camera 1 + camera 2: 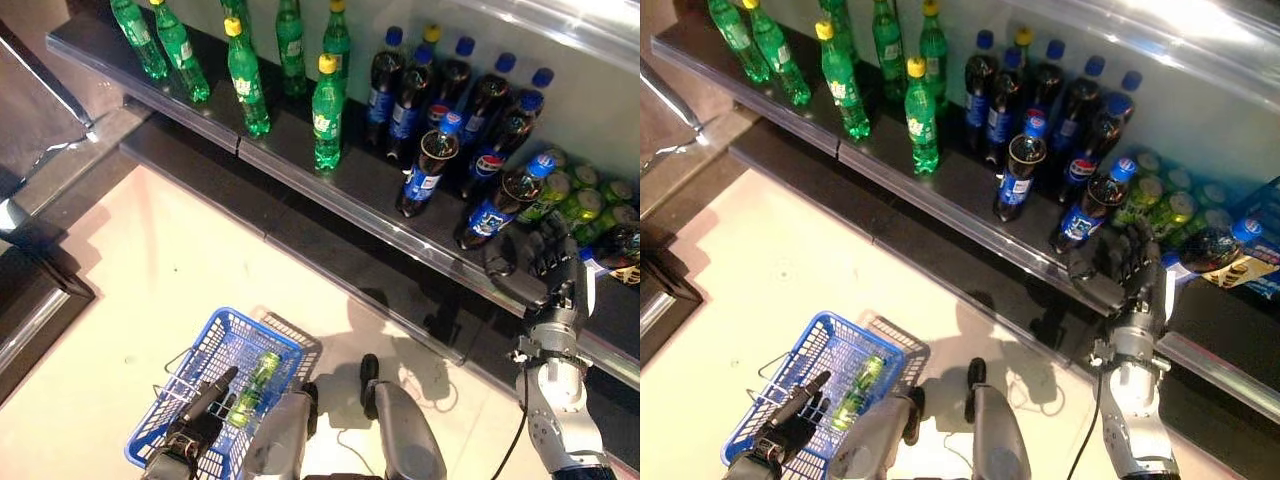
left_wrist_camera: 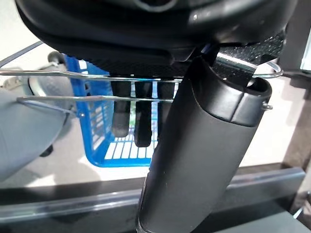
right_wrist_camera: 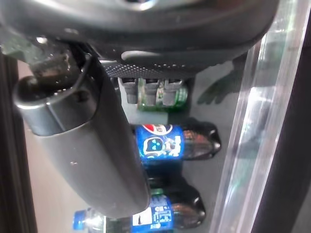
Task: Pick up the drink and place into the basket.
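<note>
My left hand point(image 1: 195, 418) is shut on the thin wire handles point(image 2: 73, 74) of the blue basket point(image 1: 250, 320), which hangs low at the left. A green drink point(image 1: 256, 384) lies inside the basket. My right hand point(image 1: 558, 272) is open and empty, raised at the shelf's front edge. Its fingers reach toward green cans point(image 1: 585, 195) at the shelf's right, beside a cola bottle point(image 1: 495, 210). In the right wrist view the fingertips point(image 3: 167, 92) are close in front of a green can point(image 3: 150, 104), with a cola bottle point(image 3: 160, 143) beside it.
A dark shelf point(image 1: 350, 195) with a clear front lip runs across the back. It holds green bottles point(image 1: 245, 75) at the left and cola bottles point(image 1: 430, 165) in the middle. A dark bottle point(image 1: 615, 250) stands at the far right. Pale floor lies below the shelf.
</note>
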Available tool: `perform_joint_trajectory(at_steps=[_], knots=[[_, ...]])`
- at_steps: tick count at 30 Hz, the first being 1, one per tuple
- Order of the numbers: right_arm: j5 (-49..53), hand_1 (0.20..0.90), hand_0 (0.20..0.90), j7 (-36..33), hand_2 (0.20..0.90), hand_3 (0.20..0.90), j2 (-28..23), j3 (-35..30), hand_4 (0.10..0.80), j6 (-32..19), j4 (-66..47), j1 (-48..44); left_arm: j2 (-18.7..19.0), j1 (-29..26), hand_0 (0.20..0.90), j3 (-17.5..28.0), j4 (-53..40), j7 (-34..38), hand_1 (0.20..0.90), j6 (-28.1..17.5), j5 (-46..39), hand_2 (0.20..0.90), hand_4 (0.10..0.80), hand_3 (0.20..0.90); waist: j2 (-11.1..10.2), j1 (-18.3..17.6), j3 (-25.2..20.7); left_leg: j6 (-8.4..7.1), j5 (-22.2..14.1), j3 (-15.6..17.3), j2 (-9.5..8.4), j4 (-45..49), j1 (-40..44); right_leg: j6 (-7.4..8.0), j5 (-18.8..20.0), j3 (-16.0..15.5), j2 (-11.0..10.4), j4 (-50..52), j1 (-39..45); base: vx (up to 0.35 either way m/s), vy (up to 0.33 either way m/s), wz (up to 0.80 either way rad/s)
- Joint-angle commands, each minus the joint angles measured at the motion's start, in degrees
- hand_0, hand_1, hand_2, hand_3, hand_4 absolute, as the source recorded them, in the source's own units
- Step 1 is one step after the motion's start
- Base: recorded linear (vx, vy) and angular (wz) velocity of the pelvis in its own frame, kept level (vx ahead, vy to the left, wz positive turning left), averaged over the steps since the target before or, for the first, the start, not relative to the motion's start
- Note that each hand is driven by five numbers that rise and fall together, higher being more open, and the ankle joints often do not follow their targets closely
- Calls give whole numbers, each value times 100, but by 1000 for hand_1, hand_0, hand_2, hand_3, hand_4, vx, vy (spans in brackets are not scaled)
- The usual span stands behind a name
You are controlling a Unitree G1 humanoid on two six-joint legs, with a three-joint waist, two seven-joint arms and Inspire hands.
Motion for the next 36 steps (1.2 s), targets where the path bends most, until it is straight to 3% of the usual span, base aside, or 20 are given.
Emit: perform_joint_trajectory(at_steps=[1,13,22,36], knots=[[-135,900,900,-330,900,900,-518,-184,800,-610,-26,-687,601,-66,300,91,-397,-409,300,-460,-273,300,100,200,111,153,-493,10,468,-321,-167,-513,-242,481,-109,-236,145,452,-447,-187,-16,5],[-132,900,900,-726,900,900,-782,144,800,-1267,454,-1557,601,-589,300,-303,-260,-461,300,-1099,-756,300,100,200,102,144,-316,11,496,-239,-264,-213,-1473,484,-179,-118,350,509,-1314,-155,-12,0],[-141,900,900,-1046,900,900,-984,395,800,-1654,770,-2586,578,-1094,300,-516,-163,-580,300,-1602,-1129,300,100,200,-12,77,-46,7,503,-134,-267,-150,-2056,300,-79,12,536,123,-1588,-143,-1,-8],[29,900,900,-1122,900,900,-1504,489,800,-1549,1138,-3880,747,-1638,300,-636,-254,-503,300,-1716,-1535,300,100,200,7,42,143,60,416,-111,-147,-123,-2560,232,-73,72,516,-122,-1877,-70,11,-5]])
